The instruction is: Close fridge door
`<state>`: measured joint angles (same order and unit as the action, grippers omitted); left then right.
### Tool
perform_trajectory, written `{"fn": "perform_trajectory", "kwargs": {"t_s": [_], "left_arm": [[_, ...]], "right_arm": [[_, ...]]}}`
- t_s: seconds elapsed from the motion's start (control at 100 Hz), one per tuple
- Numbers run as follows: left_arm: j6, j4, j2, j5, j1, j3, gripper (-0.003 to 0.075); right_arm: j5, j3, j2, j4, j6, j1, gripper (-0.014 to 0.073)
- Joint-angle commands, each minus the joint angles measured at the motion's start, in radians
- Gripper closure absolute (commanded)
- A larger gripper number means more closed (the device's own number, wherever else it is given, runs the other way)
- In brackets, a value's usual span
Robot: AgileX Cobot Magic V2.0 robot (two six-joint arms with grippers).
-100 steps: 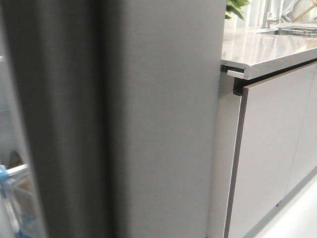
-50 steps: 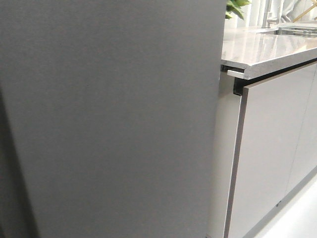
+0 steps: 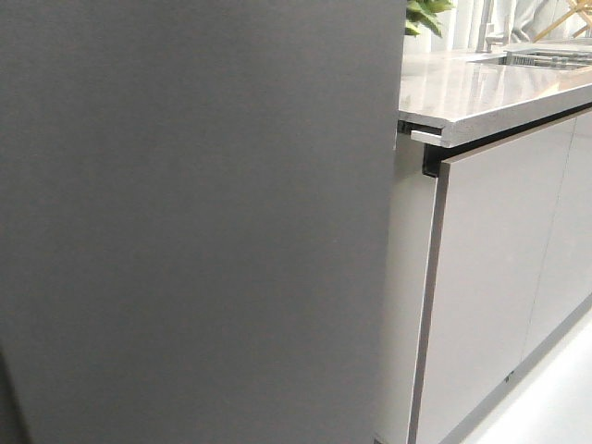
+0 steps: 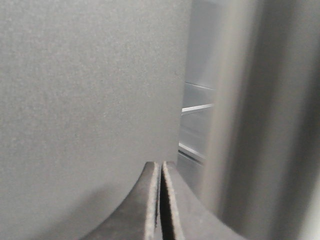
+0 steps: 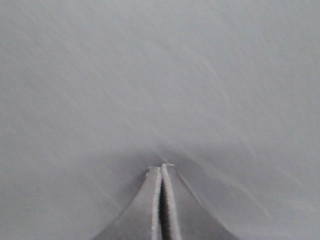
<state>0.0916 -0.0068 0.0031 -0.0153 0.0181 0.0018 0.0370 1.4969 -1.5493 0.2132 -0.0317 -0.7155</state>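
The fridge door fills my front view, its dark grey face beside the pale cabinet front; the counter lies above. My left fingers are clenched against the door; my right fingers are clenched too, at a grey panel.

Soft, even light; worktop glares faintly; both wrist views blurred, the fridge door dim and matte

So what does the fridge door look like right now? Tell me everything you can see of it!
The fridge door is a tall, flat, matte dark grey panel that fills most of the front view, standing upright beside the pale glossy cabinet front and the countertop. No handle, white lining or bins show. In the left wrist view its edge stands slightly off the fridge, with shelves visible through the gap. Both the left gripper and right gripper are shut, tips at the panel; actual contact is unclear.
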Motion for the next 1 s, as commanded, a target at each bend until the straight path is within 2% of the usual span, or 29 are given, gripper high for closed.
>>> {"fn": "perform_trajectory", "kwargs": {"t_s": [0.0, 0.51, 0.72, 0.99], "left_arm": [[0.003, -0.002, 0.019, -0.077, 0.005, 0.028, 0.0741], [0.003, -0.002, 0.019, -0.077, 0.005, 0.028, 0.0741], [0.003, -0.002, 0.019, -0.077, 0.005, 0.028, 0.0741], [0.003, -0.002, 0.019, -0.077, 0.005, 0.028, 0.0741]], "right_arm": [[0.071, 0.030, -0.002, -0.014, -0.009, 0.004, 0.0670], [0.092, 0.000, 0.031, -0.040, -0.009, 0.049, 0.0670], [0.092, -0.132, 0.179, -0.155, -0.009, 0.100, 0.0670], [0.090, -0.362, 0.429, -0.174, -0.009, 0.241, 0.0670]]}}
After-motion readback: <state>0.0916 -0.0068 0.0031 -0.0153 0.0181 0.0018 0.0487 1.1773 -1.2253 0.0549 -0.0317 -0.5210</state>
